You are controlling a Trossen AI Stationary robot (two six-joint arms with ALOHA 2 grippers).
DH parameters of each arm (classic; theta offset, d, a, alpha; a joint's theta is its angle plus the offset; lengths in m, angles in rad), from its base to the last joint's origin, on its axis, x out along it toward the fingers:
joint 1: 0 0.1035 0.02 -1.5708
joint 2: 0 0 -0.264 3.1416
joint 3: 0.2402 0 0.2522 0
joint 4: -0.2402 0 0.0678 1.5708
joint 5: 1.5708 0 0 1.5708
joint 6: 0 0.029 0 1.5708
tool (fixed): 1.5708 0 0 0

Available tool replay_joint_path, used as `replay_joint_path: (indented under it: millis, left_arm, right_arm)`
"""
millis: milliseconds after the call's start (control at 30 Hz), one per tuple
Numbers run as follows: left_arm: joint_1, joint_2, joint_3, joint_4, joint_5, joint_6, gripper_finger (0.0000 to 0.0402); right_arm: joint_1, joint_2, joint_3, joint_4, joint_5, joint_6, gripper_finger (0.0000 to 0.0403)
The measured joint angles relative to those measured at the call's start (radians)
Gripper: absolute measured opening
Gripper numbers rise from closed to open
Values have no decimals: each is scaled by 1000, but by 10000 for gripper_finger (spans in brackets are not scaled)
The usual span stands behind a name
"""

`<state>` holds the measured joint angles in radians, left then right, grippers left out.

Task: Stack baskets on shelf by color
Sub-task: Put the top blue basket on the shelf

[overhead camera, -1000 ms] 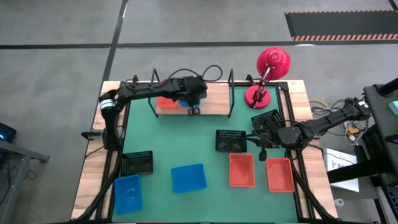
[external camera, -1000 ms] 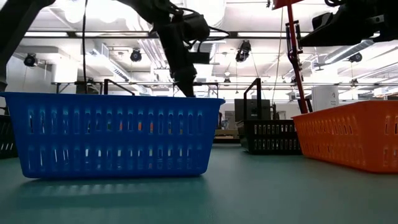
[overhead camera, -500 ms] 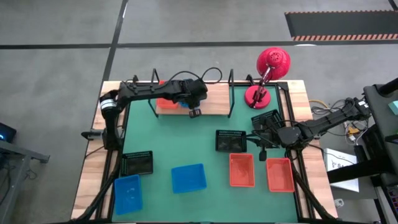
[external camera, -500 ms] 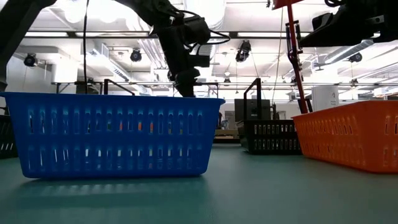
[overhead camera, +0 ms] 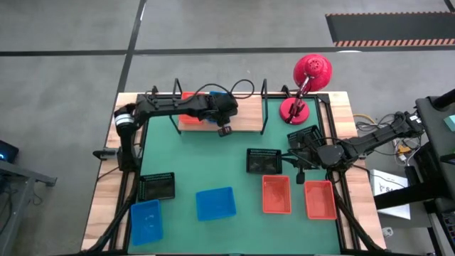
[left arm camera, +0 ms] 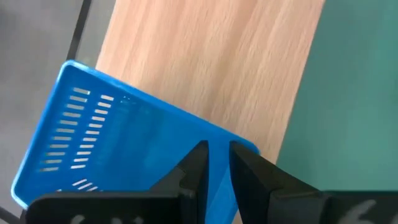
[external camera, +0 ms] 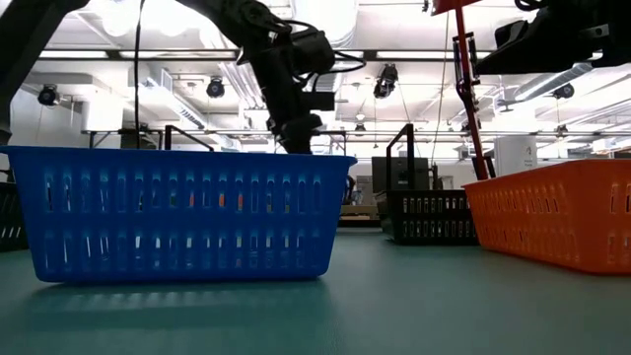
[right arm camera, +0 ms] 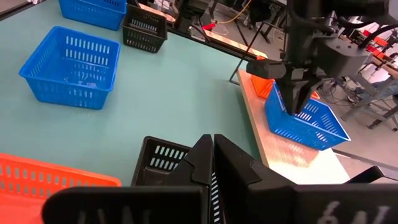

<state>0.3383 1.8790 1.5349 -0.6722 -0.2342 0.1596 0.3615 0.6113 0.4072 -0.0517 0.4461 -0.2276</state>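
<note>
One blue basket (right arm camera: 306, 118) sits tilted on the wooden shelf (overhead camera: 245, 114) at the table's twelve o'clock, just beside an orange basket (overhead camera: 189, 117), and the left gripper (left arm camera: 216, 163) pinches its wall between narrowly parted fingers. Out at three o'clock the right gripper (right arm camera: 213, 155) hangs over a black basket (right arm camera: 163, 161), fingers pressed together, holding nothing. More baskets lie on the green mat (overhead camera: 213, 160).

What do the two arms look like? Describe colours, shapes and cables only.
Both arms are dark, slim and jointed. The left arm has a pale band near its base and black cables looping above it. Each tool, left tool and right tool, ends in two flat, black, angular fingers.
</note>
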Motion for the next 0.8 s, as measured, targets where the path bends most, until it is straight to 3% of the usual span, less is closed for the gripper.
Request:
replay_joint_path:
  millis: [200, 400, 700, 800]
  left_arm:
    - [-12, 0, -3, 73, 32, -22, 47]
    - [-13, -19, 27, 54, -8, -18, 47]
    - [-47, -54, 18, -136, 157, 243, 47]
    - [-53, -49, -18, -112, 138, 261, 47]
  right_arm:
    - [0, 0, 0, 0, 1, -5, 9]
    - [0, 0, 0, 0, 2, -7, 9]
    - [0, 0, 0, -3, 1, 9, 9]
    - [0, 0, 0, -3, 1, 11, 9]
